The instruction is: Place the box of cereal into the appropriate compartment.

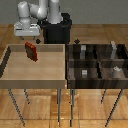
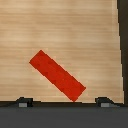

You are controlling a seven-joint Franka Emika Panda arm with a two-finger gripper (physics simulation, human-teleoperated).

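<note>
The box of cereal (image 1: 31, 51) is a small red box standing in the big light-wood tray (image 1: 10, 75), near its back wall on the exterior view's left. In the wrist view the box of cereal (image 2: 56, 75) shows as a slanted red bar on the tray floor. My gripper (image 1: 26, 35) hangs above and a little behind the box, not touching it. In the wrist view the gripper (image 2: 64, 102) is open, fingertips (image 2: 24, 101) wide apart and empty. The compartment with the tall slim pale grey block (image 1: 114, 49) is the back section of the dark-brown bin at the exterior view's right.
The dark-brown four-part bin (image 1: 97, 61) stands beside the tray on the exterior view's right. Its other sections hold shorter grey shapes (image 1: 85, 72). The robot's black base (image 1: 56, 31) stands behind the tray. Tray and bin rest on thin-legged stands.
</note>
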